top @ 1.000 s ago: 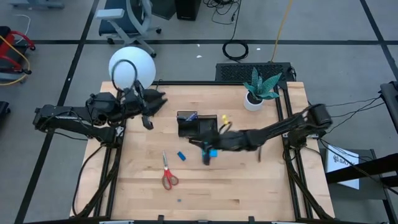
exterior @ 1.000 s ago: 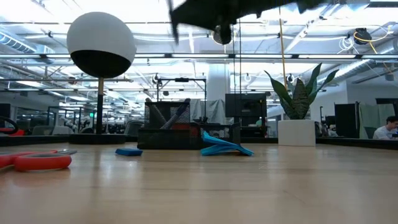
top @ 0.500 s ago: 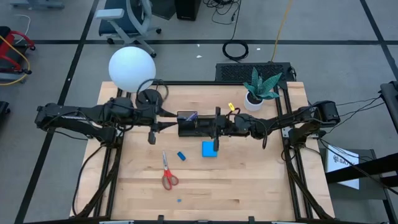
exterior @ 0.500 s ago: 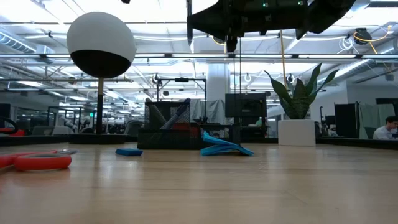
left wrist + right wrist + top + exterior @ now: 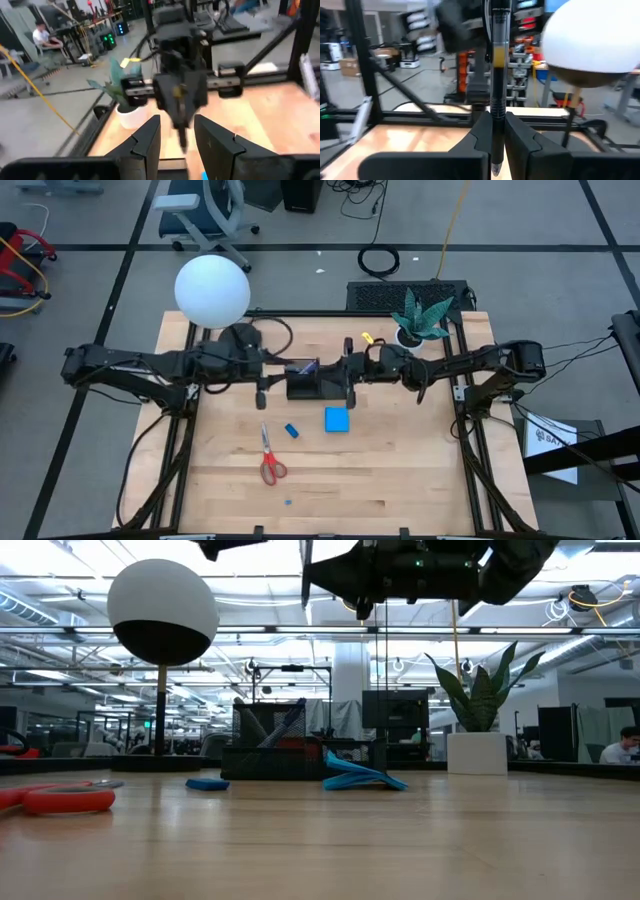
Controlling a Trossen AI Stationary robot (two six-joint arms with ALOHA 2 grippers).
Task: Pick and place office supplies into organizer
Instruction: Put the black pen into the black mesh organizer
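Moved since a second ago, left to right: left gripper (image 5: 261,391) brought in from near the lamp base (image 5: 238,336) to just beside the left end of the organizer (image 5: 316,381); right gripper (image 5: 349,388) lifted away from the note pad (image 5: 336,419) and carried back over the organizer's right end, with a black pen (image 5: 498,75) clamped between its fingers.

Left side of table:
- White globe lamp (image 5: 212,290), at the far left corner, apart from the work.
- Left gripper: fingers (image 5: 148,141) parted about halfway, nothing between them; facing the right gripper across the organizer.
- Red-handled scissors (image 5: 269,459): flat on the table, nearer the front edge, not yet collected.
- Small blue eraser (image 5: 292,430): just right of the scissors' tips, loose.
- Tiny blue speck (image 5: 287,502) near the front edge; cannot tell what.

Centre:
- Organizer: black, mid-table, already holding items leaning in the taller section.
- Note pad: bright blue, lying just in front of the organizer, touching neither gripper.

Right side:
- Right gripper: closed on the black pen, held upright with tip down, above the organizer's right end.
- Potted plant (image 5: 414,323): far right corner.

Bearing on the task: pen judged about to be lowered into the organizer; scissors, eraser and note pad remaining outside.
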